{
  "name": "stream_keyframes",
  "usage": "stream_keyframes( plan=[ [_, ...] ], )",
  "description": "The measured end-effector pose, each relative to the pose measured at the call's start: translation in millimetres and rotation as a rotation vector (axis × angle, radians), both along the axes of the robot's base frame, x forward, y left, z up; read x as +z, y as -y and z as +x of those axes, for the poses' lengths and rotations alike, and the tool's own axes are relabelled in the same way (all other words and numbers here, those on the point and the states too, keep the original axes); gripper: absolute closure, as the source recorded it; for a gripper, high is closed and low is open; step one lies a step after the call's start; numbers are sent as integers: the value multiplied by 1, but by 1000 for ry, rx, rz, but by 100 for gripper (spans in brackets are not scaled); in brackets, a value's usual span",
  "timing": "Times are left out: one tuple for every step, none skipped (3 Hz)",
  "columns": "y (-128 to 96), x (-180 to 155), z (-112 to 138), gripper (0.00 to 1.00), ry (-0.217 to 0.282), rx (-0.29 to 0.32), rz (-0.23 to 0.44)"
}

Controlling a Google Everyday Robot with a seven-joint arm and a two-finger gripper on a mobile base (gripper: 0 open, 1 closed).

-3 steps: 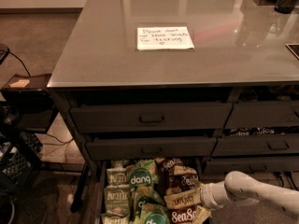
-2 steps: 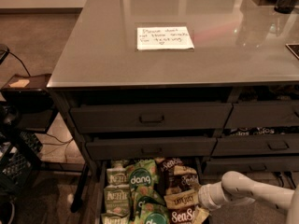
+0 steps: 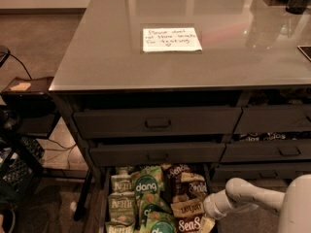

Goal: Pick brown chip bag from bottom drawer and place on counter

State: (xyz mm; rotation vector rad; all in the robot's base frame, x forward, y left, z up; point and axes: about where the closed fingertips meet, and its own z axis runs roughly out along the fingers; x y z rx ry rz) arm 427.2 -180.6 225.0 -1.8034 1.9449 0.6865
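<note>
The bottom drawer point(image 3: 104, 204) is pulled open and packed with snack bags. Dark brown chip bags with white "Sea Salt" lettering lie on its right side, one at the back point(image 3: 178, 173) and one at the front point(image 3: 188, 224). My gripper point(image 3: 204, 217) reaches in from the right on the white arm point(image 3: 248, 196). It sits low over the drawer's right side, right against the tan bag, just above the front brown bag; its tip is in view. The glossy grey counter point(image 3: 228, 57) above carries the white handwritten note point(image 3: 171, 39).
Green "dang" bags point(image 3: 146, 187) and pale green "Kettle" bags point(image 3: 121, 204) fill the drawer's left half. A tan "Late July" bag point(image 3: 187, 208) lies between the brown ones. Closed drawers with handles point(image 3: 158, 123) are above. A black cart point(image 3: 19, 130) stands at left.
The arm has moved a little left and lower into the drawer, bringing the gripper closer to the brown bags. The bags have not visibly moved.
</note>
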Motion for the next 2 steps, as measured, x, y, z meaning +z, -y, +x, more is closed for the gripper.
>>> stream_keyframes(
  plan=[
    [2, -16, -10, 18, -32, 11, -6],
    [2, -26, -17, 43, -52, 22, -8]
  ],
)
